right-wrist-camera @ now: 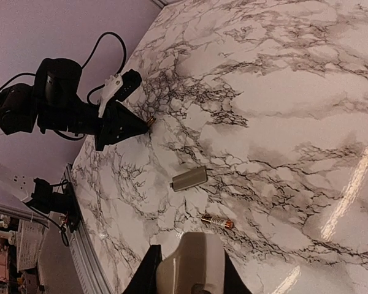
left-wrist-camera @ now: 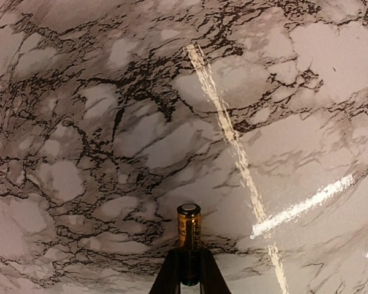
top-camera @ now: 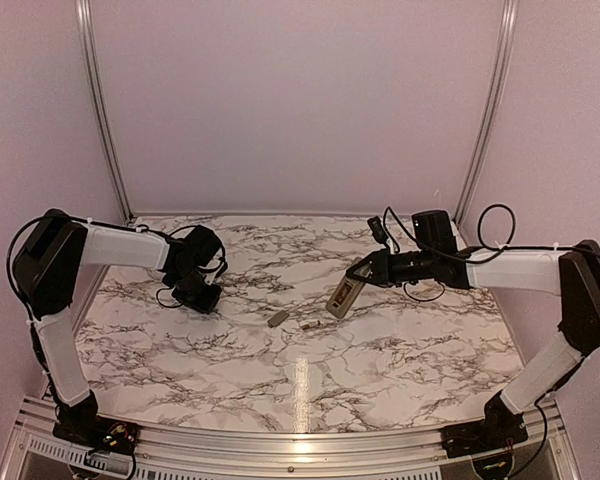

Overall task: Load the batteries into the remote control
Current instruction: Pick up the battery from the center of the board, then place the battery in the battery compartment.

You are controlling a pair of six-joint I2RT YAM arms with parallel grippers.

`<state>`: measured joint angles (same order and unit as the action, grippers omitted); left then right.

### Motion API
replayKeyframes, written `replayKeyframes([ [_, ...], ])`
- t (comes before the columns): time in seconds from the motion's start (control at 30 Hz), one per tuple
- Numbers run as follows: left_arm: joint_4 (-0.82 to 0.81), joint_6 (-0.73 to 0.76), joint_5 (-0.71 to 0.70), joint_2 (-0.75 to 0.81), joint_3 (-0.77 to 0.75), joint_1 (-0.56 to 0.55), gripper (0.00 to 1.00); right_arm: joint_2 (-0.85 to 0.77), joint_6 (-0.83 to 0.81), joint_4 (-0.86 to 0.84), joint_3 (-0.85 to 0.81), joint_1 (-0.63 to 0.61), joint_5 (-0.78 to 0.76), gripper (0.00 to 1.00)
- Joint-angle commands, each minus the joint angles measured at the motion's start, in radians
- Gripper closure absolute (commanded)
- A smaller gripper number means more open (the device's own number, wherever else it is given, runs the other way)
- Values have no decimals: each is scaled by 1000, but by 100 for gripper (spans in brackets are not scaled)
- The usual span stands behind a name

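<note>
My left gripper [top-camera: 206, 298] is low over the table's left side, shut on a gold and black battery [left-wrist-camera: 189, 231] that sticks out past its fingertips [left-wrist-camera: 172, 269]. Its tip [right-wrist-camera: 151, 122] shows in the right wrist view too. My right gripper [top-camera: 368, 270] holds the remote control [top-camera: 342, 297] above the table right of centre, tilted down to the left; its greyish-tan back [right-wrist-camera: 193, 260] fills the gap between the jaws. A second battery [right-wrist-camera: 216, 221] lies loose on the marble [top-camera: 305, 325], just left of the remote.
A small flat beige cover piece [top-camera: 277, 319] lies on the marble table [top-camera: 380, 370] between the two grippers, next to the loose battery. Cables hang from both wrists. Purple walls close in the back and sides.
</note>
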<state>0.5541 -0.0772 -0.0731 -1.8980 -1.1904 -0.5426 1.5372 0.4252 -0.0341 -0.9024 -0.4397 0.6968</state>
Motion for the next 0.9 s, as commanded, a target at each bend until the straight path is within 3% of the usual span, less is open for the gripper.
replayKeyframes([
  [0.0, 19, -122, 68, 101, 62, -16, 100, 46, 143, -134, 30, -51, 41, 100],
  [0.27, -16, -373, 288, 466, 196, -80, 100, 151, 353, -248, 30, -200, 86, 100],
  [0.43, -33, -507, 314, 609, 241, -220, 100, 194, 505, -415, 77, -243, 153, 100],
  [0.6, -29, -541, 283, 586, 220, -386, 100, 179, 632, -558, 182, -275, 135, 100],
  [0.87, -47, -541, 332, 379, 119, -516, 100, 199, 668, -656, 257, -300, 130, 100],
])
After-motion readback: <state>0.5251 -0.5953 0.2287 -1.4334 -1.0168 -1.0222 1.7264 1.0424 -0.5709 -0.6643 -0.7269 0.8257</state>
